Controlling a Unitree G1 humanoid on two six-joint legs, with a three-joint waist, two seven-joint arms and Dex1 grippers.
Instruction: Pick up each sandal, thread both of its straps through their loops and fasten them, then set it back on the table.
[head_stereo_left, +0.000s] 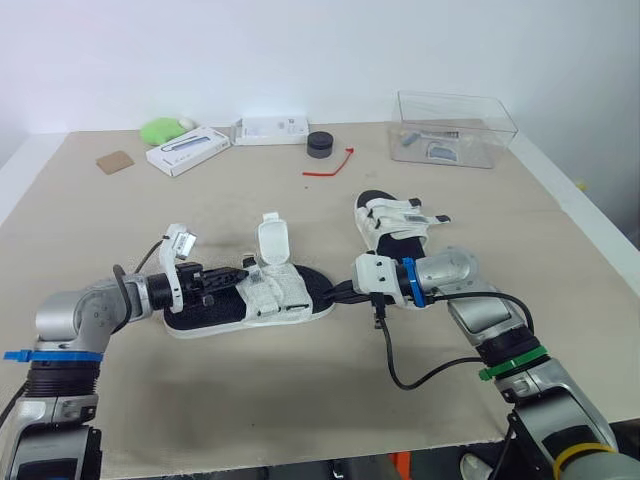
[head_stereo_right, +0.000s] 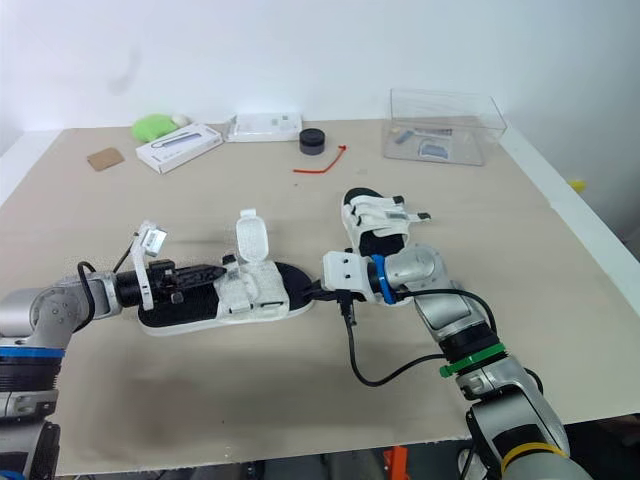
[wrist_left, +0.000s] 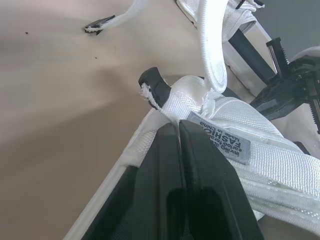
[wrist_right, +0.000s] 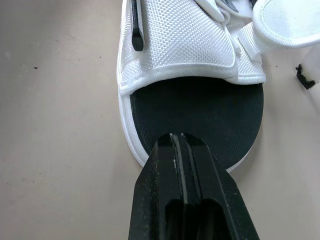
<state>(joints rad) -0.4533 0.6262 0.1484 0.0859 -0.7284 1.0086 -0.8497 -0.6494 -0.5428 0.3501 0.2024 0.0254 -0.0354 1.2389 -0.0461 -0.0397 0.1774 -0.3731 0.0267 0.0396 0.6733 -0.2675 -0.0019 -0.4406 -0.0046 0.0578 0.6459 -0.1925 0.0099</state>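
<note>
Lying flat on the beige worktop (head_stereo_left: 300, 400), the near white mesh sandal with black footbed (head_stereo_left: 270, 297) has one strap flap (head_stereo_left: 273, 240) upright. Left jaws, pressed together, meet its upper near the middle; right jaws, also together, touch its 3 o'clock end. A second matching sandal (head_stereo_left: 395, 222) sits at its 2 o'clock.

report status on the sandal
Both hands shut: left hand at strap of near sandal, right hand at its toe. One strap standing up, unfastened. Other sandal apart.

White near sandal (head_stereo_left: 280, 296) lies flat, strap (head_stereo_left: 274, 240) raised; far sandal (head_stereo_left: 392, 224) beside.
</note>
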